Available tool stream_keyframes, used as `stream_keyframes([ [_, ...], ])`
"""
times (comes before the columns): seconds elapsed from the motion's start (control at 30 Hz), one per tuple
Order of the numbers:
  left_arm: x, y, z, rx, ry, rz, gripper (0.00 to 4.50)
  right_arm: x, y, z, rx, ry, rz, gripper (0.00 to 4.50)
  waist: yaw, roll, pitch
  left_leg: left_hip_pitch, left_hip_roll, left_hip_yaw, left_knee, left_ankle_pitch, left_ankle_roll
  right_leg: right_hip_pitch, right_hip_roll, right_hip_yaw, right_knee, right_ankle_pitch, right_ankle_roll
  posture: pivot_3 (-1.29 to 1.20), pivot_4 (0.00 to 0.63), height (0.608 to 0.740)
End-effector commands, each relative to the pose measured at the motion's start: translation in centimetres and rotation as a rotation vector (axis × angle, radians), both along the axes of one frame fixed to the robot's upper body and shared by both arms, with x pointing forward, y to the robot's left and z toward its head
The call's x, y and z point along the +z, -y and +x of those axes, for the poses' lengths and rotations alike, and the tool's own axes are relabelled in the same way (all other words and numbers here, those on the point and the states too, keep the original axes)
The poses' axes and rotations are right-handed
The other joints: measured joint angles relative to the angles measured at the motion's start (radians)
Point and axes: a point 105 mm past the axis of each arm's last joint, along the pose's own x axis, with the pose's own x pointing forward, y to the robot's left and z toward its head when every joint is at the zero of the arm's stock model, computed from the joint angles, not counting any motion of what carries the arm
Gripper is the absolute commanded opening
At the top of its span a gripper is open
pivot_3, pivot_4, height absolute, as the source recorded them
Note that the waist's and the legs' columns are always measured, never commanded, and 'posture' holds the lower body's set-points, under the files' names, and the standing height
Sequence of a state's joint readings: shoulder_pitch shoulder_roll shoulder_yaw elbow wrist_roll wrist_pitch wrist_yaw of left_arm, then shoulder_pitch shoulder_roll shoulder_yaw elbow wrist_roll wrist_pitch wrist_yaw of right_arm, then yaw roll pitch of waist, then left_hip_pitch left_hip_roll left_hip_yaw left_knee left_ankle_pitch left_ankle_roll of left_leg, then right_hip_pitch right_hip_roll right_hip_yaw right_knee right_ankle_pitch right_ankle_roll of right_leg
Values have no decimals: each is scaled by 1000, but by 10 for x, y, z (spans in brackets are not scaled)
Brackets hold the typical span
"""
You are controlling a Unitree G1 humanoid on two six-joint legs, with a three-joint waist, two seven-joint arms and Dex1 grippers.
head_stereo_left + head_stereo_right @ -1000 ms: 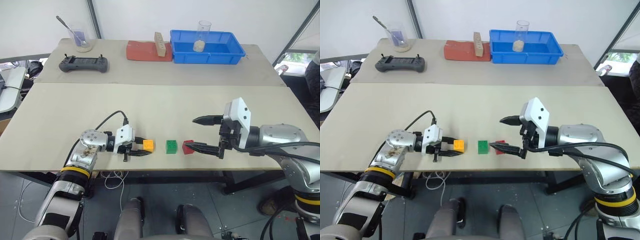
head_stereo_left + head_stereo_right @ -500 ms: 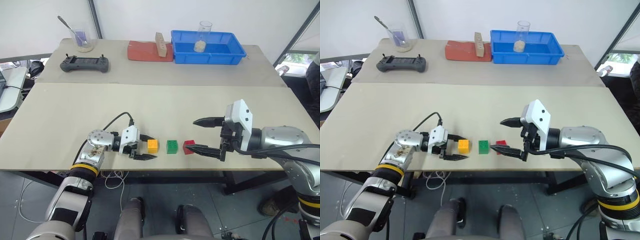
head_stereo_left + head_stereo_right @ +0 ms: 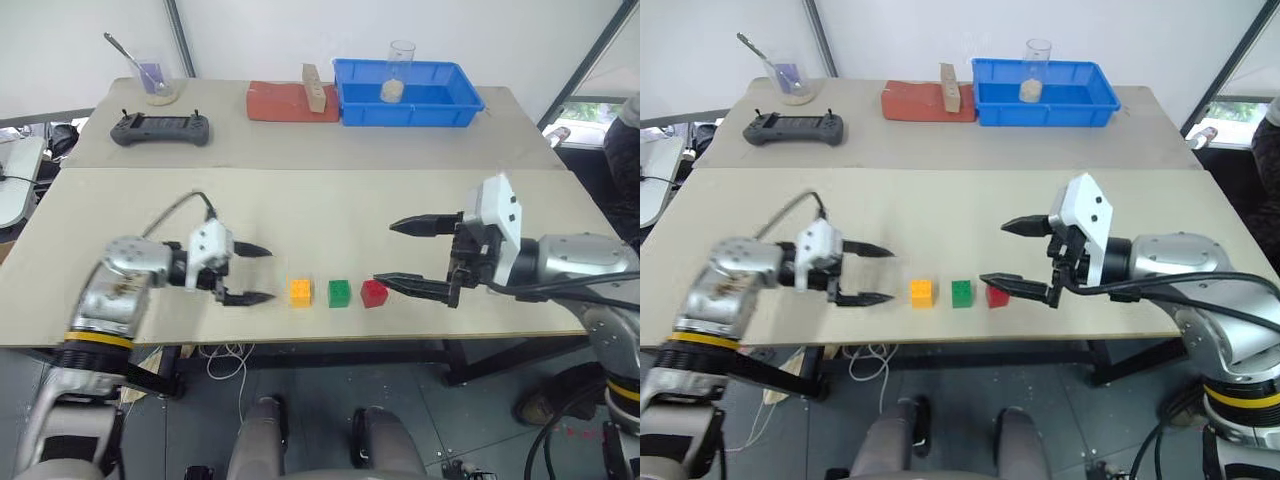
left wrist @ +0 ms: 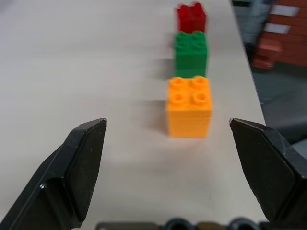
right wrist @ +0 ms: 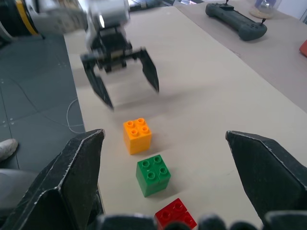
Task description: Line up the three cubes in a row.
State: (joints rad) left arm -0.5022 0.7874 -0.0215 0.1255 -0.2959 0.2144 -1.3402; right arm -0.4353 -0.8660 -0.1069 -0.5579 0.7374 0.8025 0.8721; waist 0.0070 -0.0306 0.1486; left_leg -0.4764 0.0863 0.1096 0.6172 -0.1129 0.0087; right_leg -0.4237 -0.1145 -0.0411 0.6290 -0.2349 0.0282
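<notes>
Comparing with a second ago, the left end effector (image 3: 250, 274) has let go of the orange-yellow cube (image 3: 300, 292): then its fingers were closed on that cube, and now they stand spread wide and have drawn back and lifted away from it, so that a clear gap of bare worktop (image 3: 330, 210) lies between fingertips and cube. The left forearm has swung outward toward the worktop's left end, with the fingers pointing along the near edge toward the cubes. The orange-yellow cube sits near the worktop's near edge, with the green cube (image 3: 340, 293) just beside it and the red cube (image 3: 373, 292) just beyond that, the three in one row along that edge with small gaps between them. The right end effector (image 3: 408, 257) is little changed: its fingers stay spread wide, holding nothing, the nearer finger (image 3: 415, 288) tipped close by the red cube, and the arm reaches in from the worktop's right end with the fingers pointing toward the row.
</notes>
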Motion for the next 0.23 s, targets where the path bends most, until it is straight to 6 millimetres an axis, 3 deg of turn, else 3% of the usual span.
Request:
stream_keyframes([
  [0.03, 48, -13, 2, 85, 84, -22, 4368, 25, 12, -6, -18, 56, -8, 4500, 6, 0, 0, 0, 0, 0, 0, 0, 0, 0, 0, 0, 0, -1, 1, 0, 150, 740],
  [0.13, 62, -19, 2, 114, 112, -9, 4368, 28, 22, -4, -46, 48, -26, 4500, 9, 0, 0, 0, 0, 0, 0, 0, -1, -2, -1, -1, -2, -2, 4, 0, 150, 740],
  [0.23, 57, -14, -1, 93, 106, 11, 4368, 23, 28, -1, -69, 41, -44, 4500, 9, 0, 0, 0, 0, 1, -1, 0, -1, -2, -2, -1, -3, -1, 4, 0, 150, 740],
])
